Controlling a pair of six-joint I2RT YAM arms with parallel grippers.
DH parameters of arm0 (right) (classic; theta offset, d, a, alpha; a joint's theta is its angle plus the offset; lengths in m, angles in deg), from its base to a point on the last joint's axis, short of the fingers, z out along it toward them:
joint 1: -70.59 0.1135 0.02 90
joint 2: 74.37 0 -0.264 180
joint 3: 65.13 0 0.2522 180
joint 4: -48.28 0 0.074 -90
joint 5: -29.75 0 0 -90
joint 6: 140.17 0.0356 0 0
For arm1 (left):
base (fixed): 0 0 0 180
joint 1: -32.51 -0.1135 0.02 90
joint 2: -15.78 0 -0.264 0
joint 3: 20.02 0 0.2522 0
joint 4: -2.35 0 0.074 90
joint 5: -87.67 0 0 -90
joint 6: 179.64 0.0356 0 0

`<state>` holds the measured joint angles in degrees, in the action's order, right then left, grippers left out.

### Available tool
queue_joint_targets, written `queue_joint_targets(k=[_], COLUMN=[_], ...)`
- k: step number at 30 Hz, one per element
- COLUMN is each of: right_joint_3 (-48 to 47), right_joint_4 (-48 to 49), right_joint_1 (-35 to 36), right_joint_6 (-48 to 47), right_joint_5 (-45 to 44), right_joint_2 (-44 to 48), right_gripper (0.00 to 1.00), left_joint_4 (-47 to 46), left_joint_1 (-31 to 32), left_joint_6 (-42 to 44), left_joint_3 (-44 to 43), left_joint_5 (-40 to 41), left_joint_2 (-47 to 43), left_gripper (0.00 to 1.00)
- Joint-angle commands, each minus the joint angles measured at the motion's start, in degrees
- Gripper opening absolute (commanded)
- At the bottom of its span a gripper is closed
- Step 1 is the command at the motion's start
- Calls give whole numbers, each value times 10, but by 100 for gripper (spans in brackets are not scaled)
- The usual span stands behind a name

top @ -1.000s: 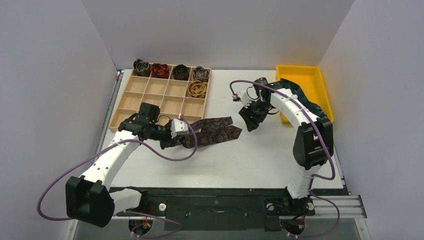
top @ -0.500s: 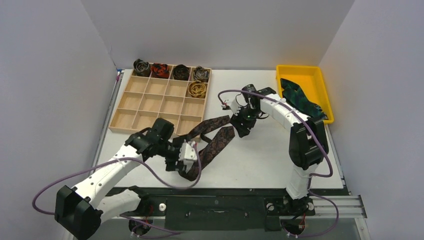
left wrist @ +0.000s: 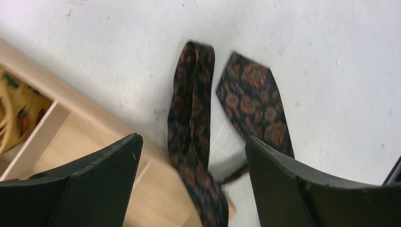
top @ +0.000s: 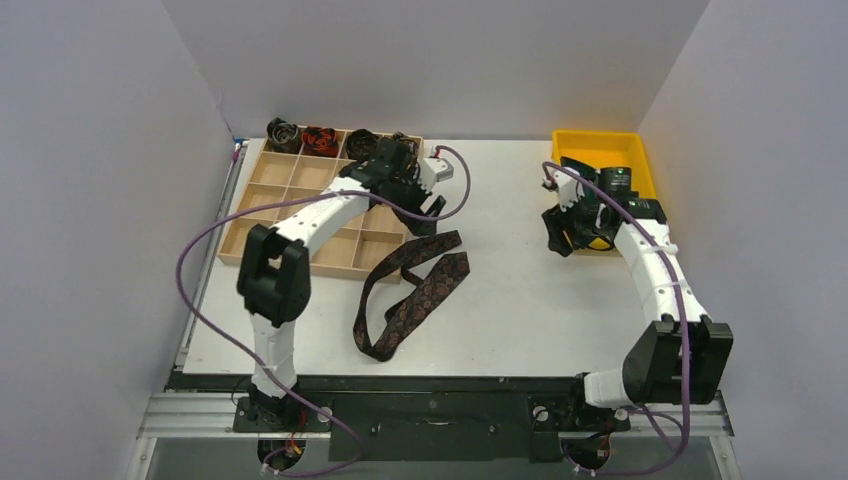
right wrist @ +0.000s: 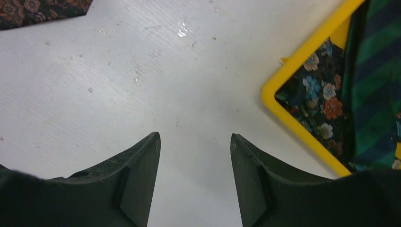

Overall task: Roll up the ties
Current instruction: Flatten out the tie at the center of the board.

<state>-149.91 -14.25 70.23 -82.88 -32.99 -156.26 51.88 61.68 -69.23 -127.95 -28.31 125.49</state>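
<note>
A dark brown patterned tie (top: 425, 290) lies folded in a long V on the white table, its fold toward the front. Both its ends lie by the wooden organizer (top: 262, 215). My left gripper (top: 428, 212) hovers open above those ends at the organizer's right edge. In the left wrist view the narrow end (left wrist: 191, 94) and the wide end (left wrist: 255, 99) show beyond the open gripper (left wrist: 191, 139), which holds nothing. My right gripper (top: 558, 235) (right wrist: 195, 137) is open over bare table beside the yellow tray (right wrist: 302, 52). Rolled ties (top: 320, 138) fill the organizer's back row.
The yellow tray (top: 597, 135) at the back right holds a green-blue striped tie (right wrist: 373, 94) and a floral one (right wrist: 321, 99). A gold coil (left wrist: 9, 109) sits in an organizer cell. Grey walls close in the left, back and right sides.
My left gripper let go of the tie and opened, then swung from the front back over the organizer. The tie was drawn out longer. My right arm withdrew rightward to the yellow tray.
</note>
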Motion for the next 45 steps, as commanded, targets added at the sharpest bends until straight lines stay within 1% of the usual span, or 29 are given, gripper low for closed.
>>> queue_joint_targets(k=[1, 2, 6, 10, 12, 13, 14, 15, 16, 17, 18, 19, 20, 22, 23, 24, 25, 26, 27, 28, 32, 33, 35, 39, 43, 45], right_joint_3=[39, 50, 76, 89, 90, 87, 85, 82, 81, 80, 80, 80, 80, 85, 92, 98, 110, 121, 126, 133, 127, 123, 103, 56, 24, 11], right_joint_4=[22, 19, 1, -19, -28, -32, -41, -46, -54, -57, -61, -61, -61, -53, -35, -22, 8, 26, 61, 78, 169, 181, 201, 206, 186, 171], right_joint_1=[-39, -46, -52, -51, -49, -48, -47, -44, -40, -31, -25, -10, -5, 48, 60, 84, 94, 117, 129, 152, 216, 226, 270, 326, 368, 386], right_joint_6=[-2, -7, -31, -60, -75, -87, -94, -110, -118, -135, -142, -155, -161, -178, -182, -182, -177, -169, -166, -160, -147, -148, -156, -209, -299, -328], right_joint_5=[1, -1, -5, -6, -8, -7, -6, -3, -3, -2, -2, -6, -7, -11, -11, -12, -14, -16, -18, -22, -17, -14, -5, 8, 8, 7], right_joint_2=[79, 100, 144, 169, 173, 173, 172, 171, 167, 165, 159, 157, 150, 137, 129, 126, 118, 114, 106, 100, 54, 34, 0, -72, -126, -149], right_gripper=[52, 52, 53, 54, 54, 54, 54, 54, 54, 54, 54, 54, 53, 52, 51, 51, 51, 51, 51, 51, 53, 53, 54, 55, 56, 56], left_joint_4=[39, 38, 25, 11, 10, 16, 20, 29, 33, 39, 40, 39, 37, 17, -6, -18, -44, -62, -68, -67, -33, -26, -15, -9, -16, -19], left_joint_1=[29, 35, 40, 52, 58, 60, 64, 65, 65, 65, 63, 59, 56, 46, 36, 30, 16, 9, -5, -11, -46, -50, -59, -78, -118, -134], left_joint_6=[-103, -115, -163, -173, -166, -162, -155, -153, -151, -151, -154, -157, -167, -188, -197, -209, -223, -228, -233, -234, -224, -217, -209, -216, -241, -254], left_joint_3=[-127, -155, -220, -252, -263, -273, -278, -285, -286, -287, -286, -281, -276, -249, -218, -199, -161, -126, -112, -93, -55, -47, -20, 36, 52, 57], left_joint_5=[14, 14, 33, 72, 78, 84, 89, 89, 81, 76, 65, 58, 42, 21, 15, 4, -1, -12, -15, -18, -18, -13, -9, -7, -11, -15], left_joint_2=[112, 141, 217, 268, 287, 298, 303, 308, 309, 306, 301, 285, 274, 228, 190, 171, 130, 110, 75, 47, -20, -29, -50, -76, -97, -115], left_gripper=[79, 79, 79, 77, 73, 67, 64, 54, 49, 37, 31, 17, 9, 3, 1, 0, 0, 0, 0, 0, 0, 0, 0, 0, 0, 0])
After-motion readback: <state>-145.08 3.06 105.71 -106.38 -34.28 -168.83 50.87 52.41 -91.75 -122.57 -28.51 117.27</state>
